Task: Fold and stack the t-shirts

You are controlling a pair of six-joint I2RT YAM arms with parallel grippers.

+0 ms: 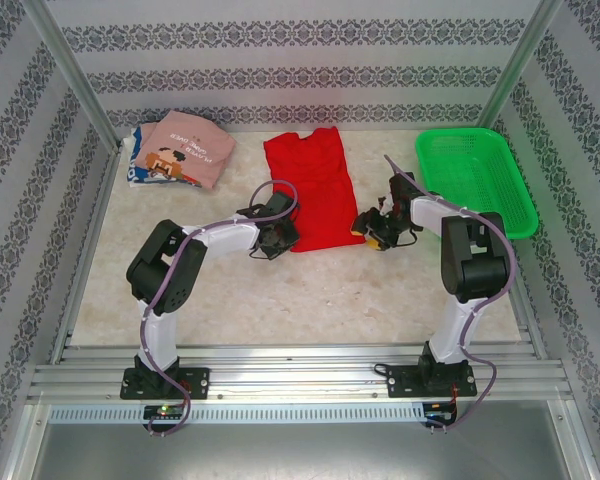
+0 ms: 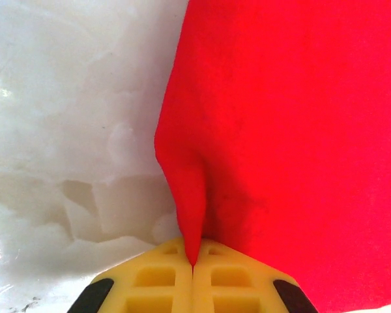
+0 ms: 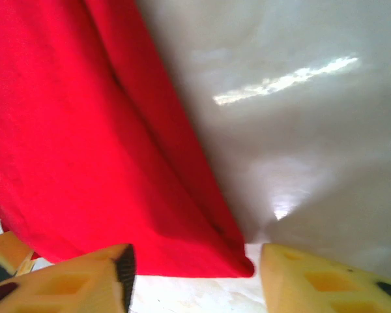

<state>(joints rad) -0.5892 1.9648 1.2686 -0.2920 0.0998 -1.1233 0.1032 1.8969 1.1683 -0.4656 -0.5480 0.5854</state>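
A plain bright red cloth t-shirt [image 1: 310,185] is seen spread lengthwise on the pale marbled table top [image 1: 310,290], near the middle of the far half, with its near end lying between the two arms. The left gripper [image 1: 278,238] is placed at the near left corner of that shirt; in the left wrist view its yellow fingertips [image 2: 193,267] are pressed fully together, and a narrow fold of the red fabric [image 2: 293,150] is pinched between them and drawn up into a ridge. The right gripper [image 1: 372,228] is set at the near right edge of the shirt; in the right wrist view its jaws [image 3: 195,280] are held well apart, nothing is clamped, and the corner of the red hem [image 3: 85,130] is seen lying on the table in the gap between the two fingers. A folded dusty-pink t-shirt with a printed graphic [image 1: 185,150] is laid at the far left corner on top of a white-blue t-shirt [image 1: 133,165], well apart from the red one. A green plastic mesh basket [image 1: 470,170] is stood at the far right
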